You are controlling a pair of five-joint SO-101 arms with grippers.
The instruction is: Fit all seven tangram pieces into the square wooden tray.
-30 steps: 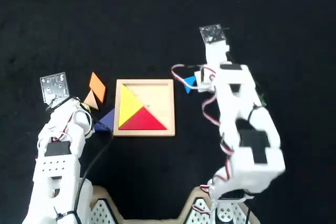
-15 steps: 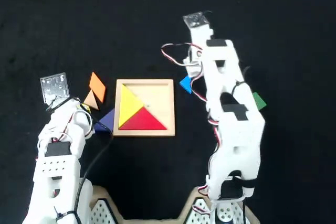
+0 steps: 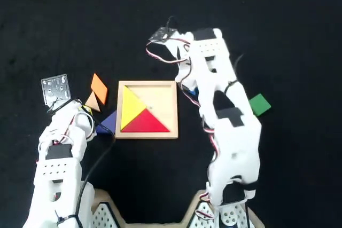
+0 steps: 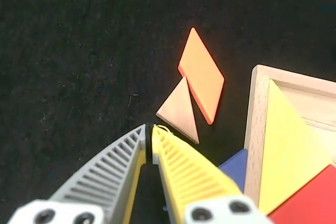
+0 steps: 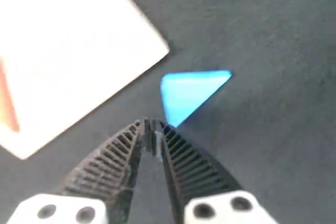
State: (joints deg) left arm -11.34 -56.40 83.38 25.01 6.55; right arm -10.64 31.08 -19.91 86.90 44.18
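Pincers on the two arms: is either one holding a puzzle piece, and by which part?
Neither holds anything. The left pincer is shut beside the tan triangle; the right pincer is shut beside the light blue triangle.

We see the left pincer [image 3: 84, 111] just beside the tan triangle [image 3: 92, 102]. The orange piece [image 3: 99, 88] lies just past that. The wooden tray [image 3: 147, 83], holding a yellow triangle [image 3: 129, 108] and a red triangle [image 3: 145, 123], sits near the pincer. The green square [image 3: 259, 104] is far off.

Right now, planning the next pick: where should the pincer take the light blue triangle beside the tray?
Likely from straight above: the light blue triangle lies flat, so pinch across its wide end, edge to edge, clear of the wooden tray.
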